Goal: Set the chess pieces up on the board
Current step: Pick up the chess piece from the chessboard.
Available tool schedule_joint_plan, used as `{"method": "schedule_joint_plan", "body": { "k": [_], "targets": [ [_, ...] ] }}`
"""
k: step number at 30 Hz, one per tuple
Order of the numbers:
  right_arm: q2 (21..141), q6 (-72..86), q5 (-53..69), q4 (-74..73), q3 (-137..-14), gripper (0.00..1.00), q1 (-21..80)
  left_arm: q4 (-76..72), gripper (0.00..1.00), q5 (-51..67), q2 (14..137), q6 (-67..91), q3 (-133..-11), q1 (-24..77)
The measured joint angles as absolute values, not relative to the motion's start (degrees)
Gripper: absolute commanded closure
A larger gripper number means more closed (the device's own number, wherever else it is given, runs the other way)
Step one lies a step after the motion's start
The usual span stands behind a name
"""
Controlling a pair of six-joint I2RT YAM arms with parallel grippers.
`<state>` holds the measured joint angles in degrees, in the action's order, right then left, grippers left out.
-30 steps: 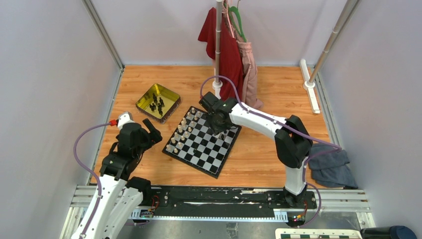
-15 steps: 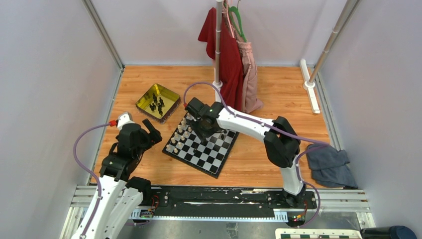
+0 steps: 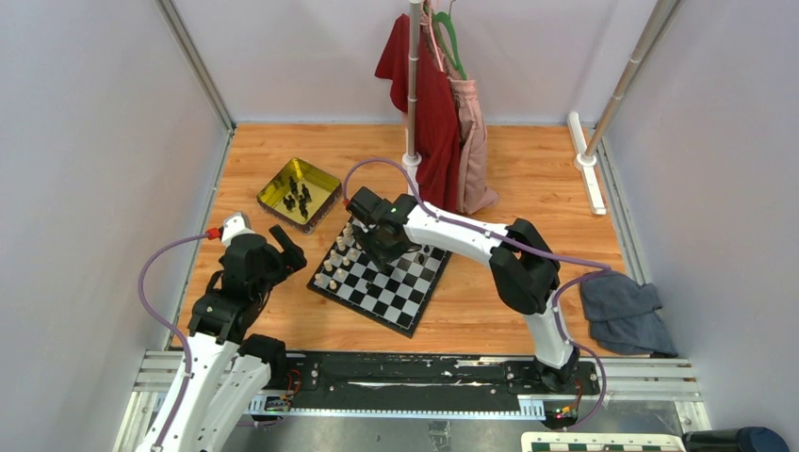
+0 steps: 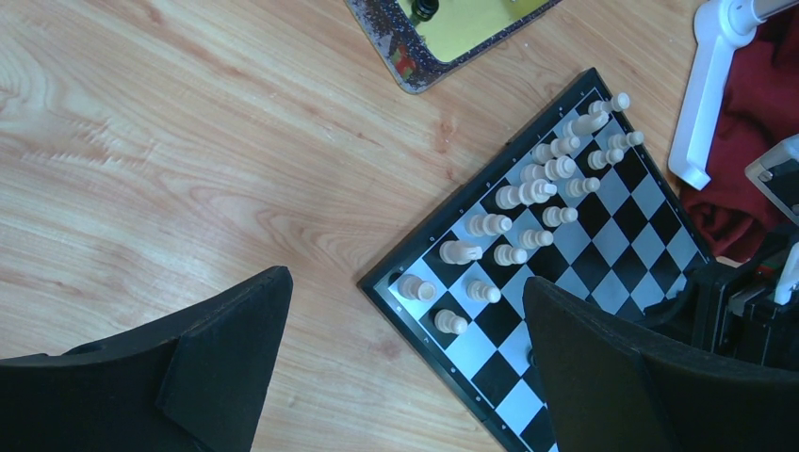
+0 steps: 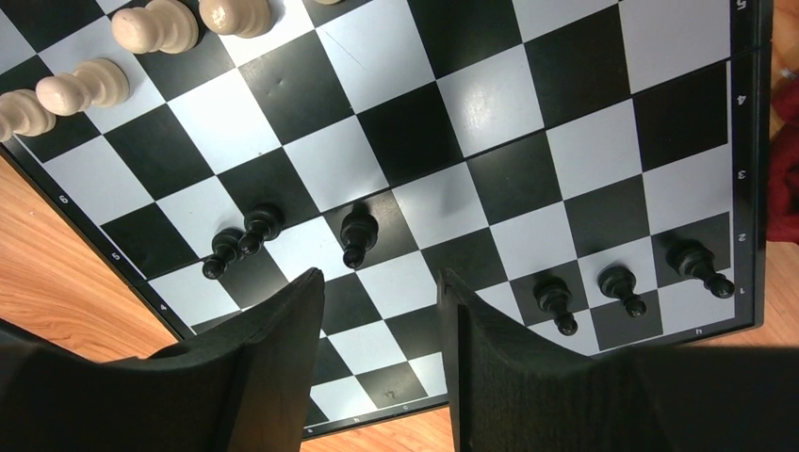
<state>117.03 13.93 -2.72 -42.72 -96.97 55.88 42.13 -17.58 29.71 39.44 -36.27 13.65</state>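
The board [image 3: 396, 292] lies turned like a diamond on the wooden table. My right gripper [image 3: 384, 252] hangs open over its far part, with nothing between the fingers. In the right wrist view the gripper [image 5: 380, 278] stands above bare squares near the board [image 5: 490, 99] edge. Three black chess pieces [image 5: 358, 234] stand just ahead of its fingers, and three more [image 5: 620, 284] line the right-hand edge. More black pieces [image 3: 298, 196] lie in the gold tin. My left gripper [image 3: 287, 250] is open, left of the board [image 4: 603, 217], and holds nothing [image 4: 405, 282].
Cream-white pieces [image 3: 344, 250] fill two rows on the board's left side [image 4: 528, 193]. The gold tin [image 3: 318, 179] sits behind and left of the board. A clothes pole [image 3: 413, 94] with a red garment [image 3: 435, 104] stands behind. A grey cloth [image 3: 622, 315] lies at the right.
My right arm has swung left across the board, from its far right corner toward the white pieces' side. The left arm has not moved.
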Motion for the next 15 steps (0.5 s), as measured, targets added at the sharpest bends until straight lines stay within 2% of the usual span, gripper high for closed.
{"method": "schedule_joint_plan", "body": {
  "k": [15],
  "targets": [
    [119.63, 13.87, -1.67, -42.57, -97.95, 0.55, 55.88, 42.13, 0.00, -17.58, 29.71, 39.44, -36.18, 13.65]
  ]
}}
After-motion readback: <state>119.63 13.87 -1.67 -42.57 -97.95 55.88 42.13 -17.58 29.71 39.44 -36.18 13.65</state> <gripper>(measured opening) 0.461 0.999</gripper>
